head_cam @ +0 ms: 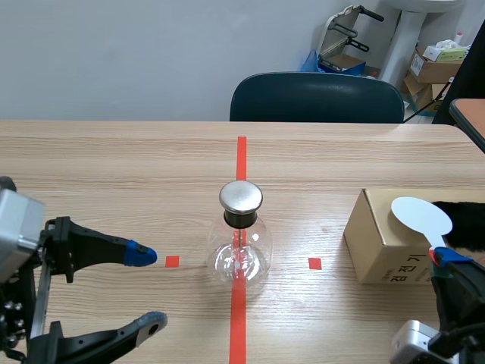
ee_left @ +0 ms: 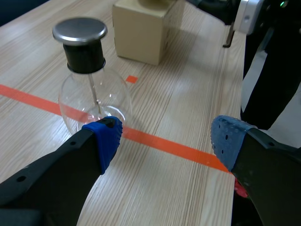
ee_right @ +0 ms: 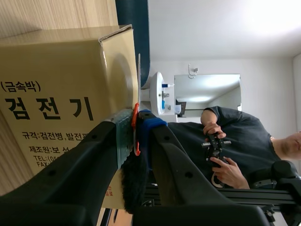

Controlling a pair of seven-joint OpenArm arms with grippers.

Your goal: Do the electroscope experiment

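In the middle of the surface [head_cam: 114,159] the flask [head_cam: 241,246] stands upright, left of the right pincer [head_cam: 439,256], which grips the white paddle [head_cam: 421,215] atop the box [head_cam: 379,239], while the open left pincer [head_cam: 150,290] sits nearer it.

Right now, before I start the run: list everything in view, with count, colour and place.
electroscope flask: 1, clear glass with black neck and silver cap, on the centre tape line.
cardboard box: 1, tan, printed, right of the flask.
disc paddle: 1, white with orange-red handle, over the box top.
fur cloth: 1, black, beside the paddle at the box's right.
table: 1, light wood.
chair: 1, dark blue, behind the table's far edge.
storage boxes: at least 2, tan, floor at back right.
person: 1, dark shirt, beyond the box, holding a controller.
left claw: open, left of the flask, not touching.
right claw: shut on the paddle's handle.
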